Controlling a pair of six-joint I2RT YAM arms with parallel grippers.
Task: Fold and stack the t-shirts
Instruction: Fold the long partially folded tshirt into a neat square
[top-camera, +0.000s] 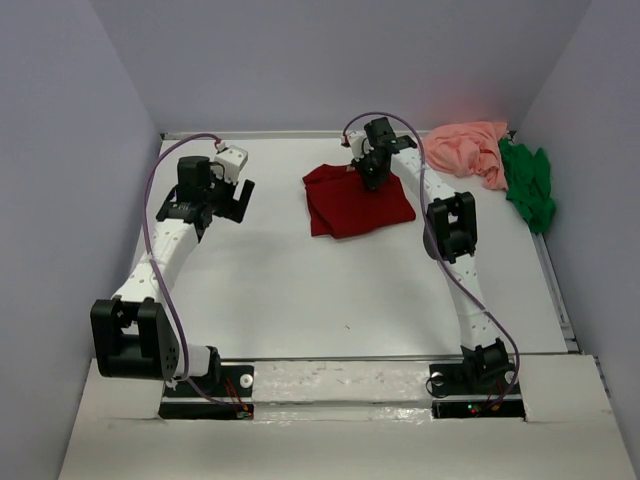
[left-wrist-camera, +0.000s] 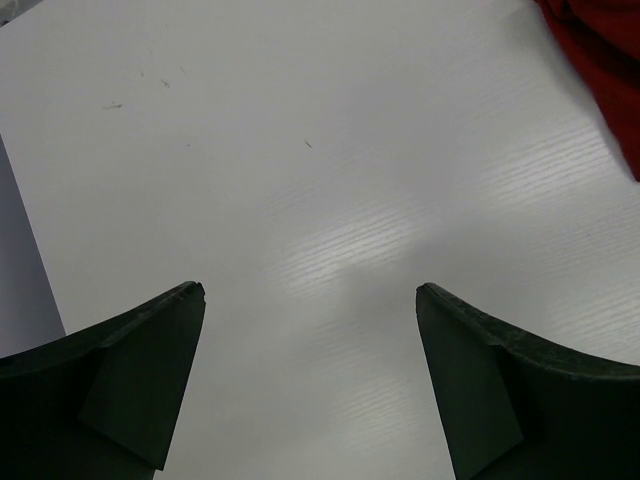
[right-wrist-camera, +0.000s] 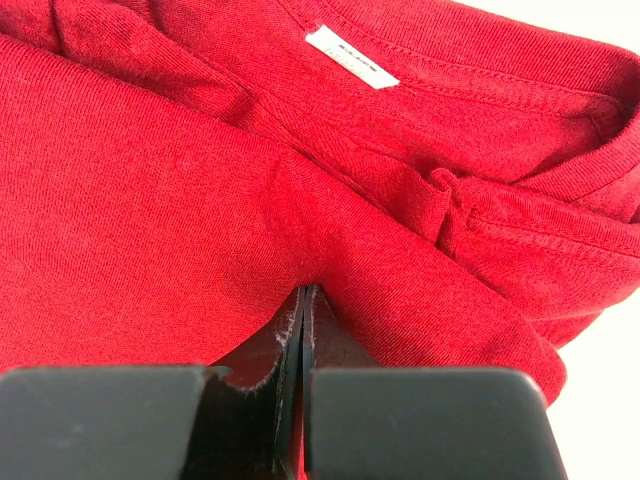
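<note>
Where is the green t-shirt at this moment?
In the top view, the green t-shirt lies crumpled at the far right corner of the table, directly right of the salmon pink t-shirt.

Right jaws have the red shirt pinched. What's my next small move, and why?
Probably lift the pinch a little and draw it toward the near edge, laying a fold. The right jaws are shut on the dark red t-shirt near its collar label, the shirt lies roughly folded, and the left jaws stand open over bare table.
</note>
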